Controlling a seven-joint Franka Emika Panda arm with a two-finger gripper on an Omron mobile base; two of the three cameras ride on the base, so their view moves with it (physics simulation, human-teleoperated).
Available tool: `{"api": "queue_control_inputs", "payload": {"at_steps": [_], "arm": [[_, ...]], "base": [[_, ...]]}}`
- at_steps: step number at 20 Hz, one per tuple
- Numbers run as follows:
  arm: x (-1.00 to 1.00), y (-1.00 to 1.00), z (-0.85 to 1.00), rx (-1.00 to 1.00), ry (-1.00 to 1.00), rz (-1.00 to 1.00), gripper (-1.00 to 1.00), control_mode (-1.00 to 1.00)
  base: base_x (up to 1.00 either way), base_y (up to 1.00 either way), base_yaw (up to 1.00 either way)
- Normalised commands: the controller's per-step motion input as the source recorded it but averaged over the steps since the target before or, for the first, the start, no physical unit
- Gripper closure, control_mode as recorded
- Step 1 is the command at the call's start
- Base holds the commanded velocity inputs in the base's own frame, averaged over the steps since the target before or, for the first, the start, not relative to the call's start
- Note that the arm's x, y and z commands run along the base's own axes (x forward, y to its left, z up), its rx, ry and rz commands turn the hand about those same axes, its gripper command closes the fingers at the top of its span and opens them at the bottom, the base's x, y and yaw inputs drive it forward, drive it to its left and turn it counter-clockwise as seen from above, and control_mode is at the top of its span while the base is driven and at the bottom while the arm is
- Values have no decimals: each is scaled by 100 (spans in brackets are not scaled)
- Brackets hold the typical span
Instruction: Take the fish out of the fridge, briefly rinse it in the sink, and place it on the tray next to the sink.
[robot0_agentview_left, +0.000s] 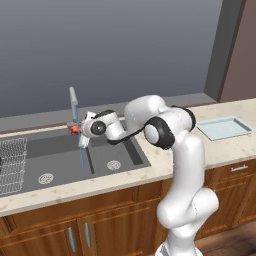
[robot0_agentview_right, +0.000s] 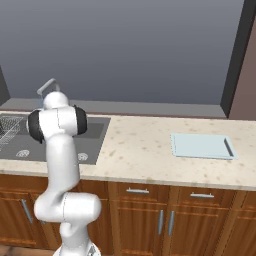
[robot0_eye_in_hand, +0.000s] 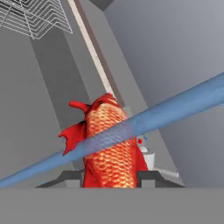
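Right now the gripper (robot0_eye_in_hand: 111, 177) is squeezed tight on the fish (robot0_eye_in_hand: 109, 144), so it cannot slip while it gets washed. It holds the fish over the sink (robot0_agentview_left: 65, 160), just under the tap (robot0_agentview_left: 73, 102), where the blue water stream (robot0_eye_in_hand: 175, 109) runs across it. Dirty water can drop into the sink. The tray (robot0_agentview_left: 224, 128) waits well away from the sink, along the counter (robot0_agentview_right: 140, 150).
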Motion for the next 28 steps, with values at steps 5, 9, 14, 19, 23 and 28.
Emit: {"api": "queue_control_inputs", "payload": {"at_steps": [5, 9, 14, 19, 23, 28], "arm": [[-99, -32, 100, 10, -16, -7, 100, -100], [-99, -47, 100, 6, -2, -18, 100, -100], [-100, -81, 100, 7, 6, -30, 100, -100], [-84, -67, 100, 4, 6, -35, 100, -100], [-75, -55, 100, 1, 6, -40, 100, -100], [-47, -45, 100, 0, 10, -42, 100, -100]], "base": [[0, 0, 0], [0, 0, 0], [0, 0, 0], [0, 0, 0], [0, 0, 0], [0, 0, 0]]}}
